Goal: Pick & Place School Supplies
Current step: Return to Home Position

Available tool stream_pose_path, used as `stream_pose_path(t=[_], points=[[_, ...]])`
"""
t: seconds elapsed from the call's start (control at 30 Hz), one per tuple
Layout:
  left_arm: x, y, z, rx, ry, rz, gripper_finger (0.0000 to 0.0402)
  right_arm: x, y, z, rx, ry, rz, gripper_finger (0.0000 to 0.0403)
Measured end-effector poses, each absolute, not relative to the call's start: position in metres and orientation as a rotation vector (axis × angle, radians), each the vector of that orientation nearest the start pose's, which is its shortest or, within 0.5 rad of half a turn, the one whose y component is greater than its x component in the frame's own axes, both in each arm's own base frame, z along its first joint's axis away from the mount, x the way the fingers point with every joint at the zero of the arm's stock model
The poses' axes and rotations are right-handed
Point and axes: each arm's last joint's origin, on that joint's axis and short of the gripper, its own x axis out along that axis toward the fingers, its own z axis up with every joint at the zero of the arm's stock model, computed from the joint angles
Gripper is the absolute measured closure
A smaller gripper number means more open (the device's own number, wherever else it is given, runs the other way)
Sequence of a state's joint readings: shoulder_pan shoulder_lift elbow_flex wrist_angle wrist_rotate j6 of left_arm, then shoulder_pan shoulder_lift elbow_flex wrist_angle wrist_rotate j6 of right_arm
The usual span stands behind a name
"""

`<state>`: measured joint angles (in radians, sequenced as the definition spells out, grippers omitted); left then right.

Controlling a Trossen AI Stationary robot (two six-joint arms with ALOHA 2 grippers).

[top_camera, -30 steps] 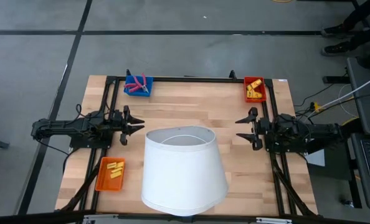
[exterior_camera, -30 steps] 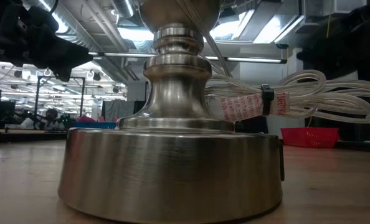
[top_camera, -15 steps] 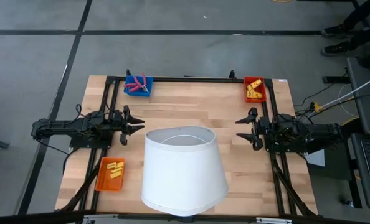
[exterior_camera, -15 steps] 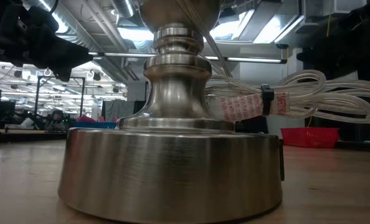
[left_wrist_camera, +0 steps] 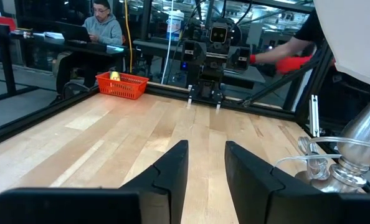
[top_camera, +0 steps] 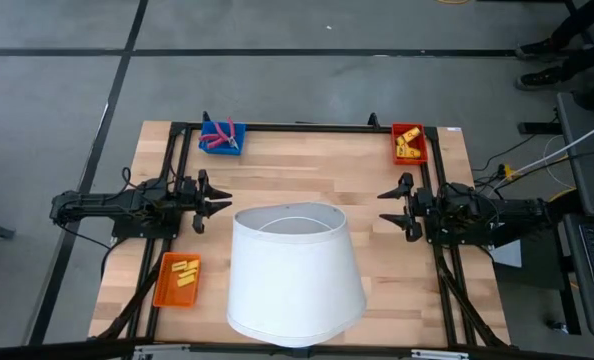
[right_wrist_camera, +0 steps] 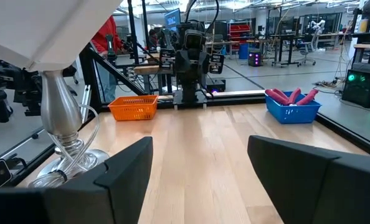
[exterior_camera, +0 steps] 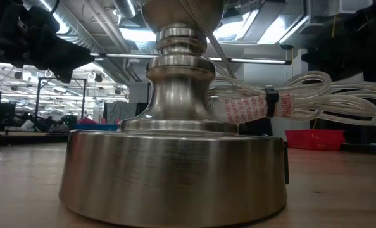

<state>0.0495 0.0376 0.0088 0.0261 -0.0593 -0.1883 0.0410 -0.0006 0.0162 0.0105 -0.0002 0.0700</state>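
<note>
right end effector partly open, left mostly shut

Soft, even overhead light fills the high view. The pale wooden bench (top_camera: pixel 307 170) is uniformly bright, the shadows on it are faint and soft-edged, and the big white cone-shaped lampshade (top_camera: pixel 295 275) is the brightest surface. The low view is dimmer. There, ceiling strip lights (exterior_camera: pixel 131 35) glare behind the brushed-steel round lamp base (exterior_camera: pixel 175 168), whose curved side carries pale streaked reflections, and a dark robot arm (exterior_camera: pixel 30 38) is backlit to a silhouette. In the right wrist view the right claw (right_wrist_camera: pixel 200 144) reads flat black, while the bench seems to carry a faint sheen from the room's lamps.
</note>
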Motion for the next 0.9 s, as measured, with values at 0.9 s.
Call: stream_pose_path(t=[0.9], points=[[0.0993, 0.0066, 0.166, -0.188, -0.007, 0.109, 0.0301, 0.0966, 0.004, 0.1699, 0.069, -0.025, 0.042, 0.0135]])
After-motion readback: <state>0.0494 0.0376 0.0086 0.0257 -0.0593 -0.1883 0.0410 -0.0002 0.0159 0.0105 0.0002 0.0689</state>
